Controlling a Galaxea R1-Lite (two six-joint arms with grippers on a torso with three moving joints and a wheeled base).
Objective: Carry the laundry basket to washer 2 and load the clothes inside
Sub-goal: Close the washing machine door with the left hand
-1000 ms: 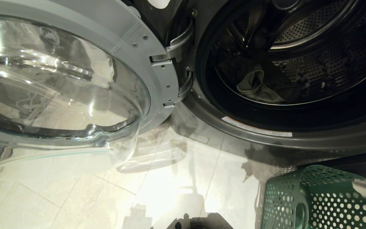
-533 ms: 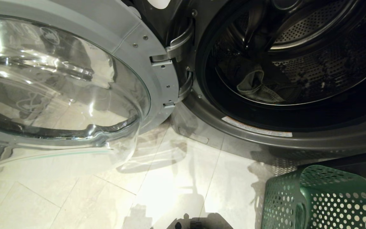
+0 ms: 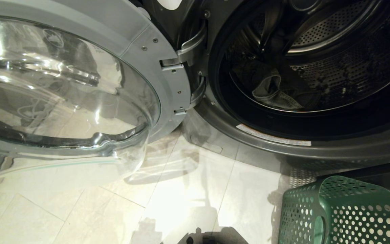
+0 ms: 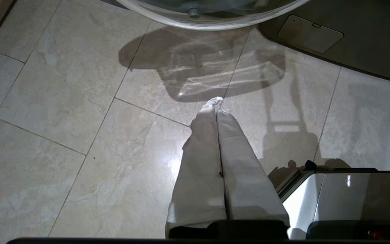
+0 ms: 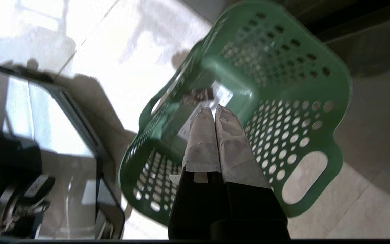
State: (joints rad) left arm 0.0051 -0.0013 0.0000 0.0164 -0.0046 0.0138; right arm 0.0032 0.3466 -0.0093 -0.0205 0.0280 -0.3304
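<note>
The green laundry basket (image 3: 320, 195) stands on the floor at the lower right, below the washer's mouth. It is empty: the right wrist view shows its bare bottom with a white sticker (image 5: 220, 96). The dark grey washer (image 3: 317, 149) stands open, and only a sliver of its white label shows. Greyish clothes (image 3: 276, 93) lie in the drum. My right gripper (image 5: 213, 110) hangs shut above the basket (image 5: 345, 91), holding nothing. My left gripper (image 4: 217, 103) is shut over bare floor tiles. Neither gripper appears in the head view.
The round glass door (image 3: 168, 78) swings out wide to the left of the drum. A service flap (image 4: 310, 34) sits low on the washer's front. My own base (image 4: 333, 193) is close behind both grippers, on pale floor tiles (image 3: 80, 217).
The right arm's wrapped tip, seen over the basket at the head view's right edge, has pulled out of that view. The basket, washer and clothes stay put.
</note>
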